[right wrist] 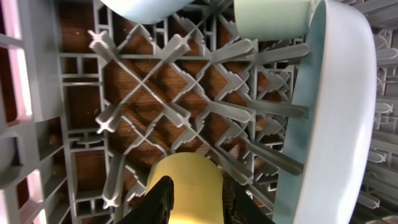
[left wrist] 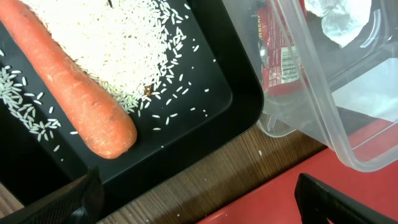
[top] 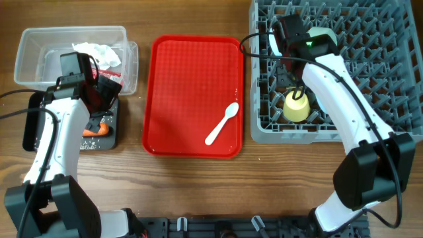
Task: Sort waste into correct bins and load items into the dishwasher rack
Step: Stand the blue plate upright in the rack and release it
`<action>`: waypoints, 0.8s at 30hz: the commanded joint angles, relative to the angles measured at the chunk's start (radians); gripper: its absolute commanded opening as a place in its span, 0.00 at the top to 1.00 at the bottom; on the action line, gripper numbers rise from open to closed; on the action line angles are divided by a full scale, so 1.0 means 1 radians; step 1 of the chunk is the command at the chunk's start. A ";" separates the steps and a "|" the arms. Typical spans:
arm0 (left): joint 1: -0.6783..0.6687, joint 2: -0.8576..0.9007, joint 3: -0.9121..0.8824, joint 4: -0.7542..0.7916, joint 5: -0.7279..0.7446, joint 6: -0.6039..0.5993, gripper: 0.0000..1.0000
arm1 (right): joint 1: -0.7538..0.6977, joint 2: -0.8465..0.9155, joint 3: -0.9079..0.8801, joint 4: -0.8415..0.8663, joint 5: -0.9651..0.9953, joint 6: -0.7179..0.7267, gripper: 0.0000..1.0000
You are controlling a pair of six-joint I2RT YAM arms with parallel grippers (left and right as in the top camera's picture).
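My left gripper [left wrist: 196,200] is open and empty, over the black tray [left wrist: 205,118]. An orange carrot [left wrist: 74,87] and white rice [left wrist: 106,37] lie in the black tray [top: 114,140]. The clear tub [top: 39,39] holds crumpled tissue [top: 99,51] and the red wrapper [left wrist: 277,56]. My right gripper [right wrist: 196,202] is inside the grey dishwasher rack [top: 370,66], its fingers part open above the yellow cup [right wrist: 186,177], which sits in the rack's front left [top: 297,107]. A light blue plate [right wrist: 329,124] stands on edge beside it. A pale bowl [right wrist: 270,18] sits behind.
The flat red tray [top: 192,66] lies between the bins and the rack, with the white spoon [top: 221,124] on its right side. The rack's upright pegs [right wrist: 155,81] surround the cup. The clear tub wall [left wrist: 311,93] is close to my left gripper.
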 commanded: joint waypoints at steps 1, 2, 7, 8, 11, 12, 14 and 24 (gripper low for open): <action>0.005 -0.001 -0.002 0.000 -0.014 -0.009 0.00 | -0.034 0.002 0.008 -0.025 0.019 -0.004 0.71; 0.005 -0.001 -0.002 0.000 -0.014 -0.009 0.00 | -0.046 0.002 0.008 -0.040 0.030 0.002 0.72; 0.005 -0.001 -0.002 0.000 -0.014 -0.008 0.00 | -0.100 -0.025 0.028 -0.097 0.000 0.053 0.74; 0.005 -0.001 -0.002 -0.001 -0.014 -0.009 0.00 | -0.101 -0.039 0.040 -0.106 -0.002 0.052 0.74; 0.005 -0.001 -0.002 0.000 -0.014 -0.008 0.00 | -0.109 -0.096 0.075 -0.114 -0.002 0.056 0.73; 0.005 -0.001 -0.002 -0.001 -0.014 -0.009 0.00 | -0.118 -0.117 0.081 -0.112 -0.002 0.063 0.73; 0.005 -0.001 -0.002 0.000 -0.014 -0.008 0.00 | -0.158 -0.163 0.082 -0.100 -0.002 0.063 0.73; 0.005 -0.001 -0.002 -0.001 -0.014 -0.009 0.00 | -0.274 -0.182 0.082 -0.065 -0.182 -0.023 0.72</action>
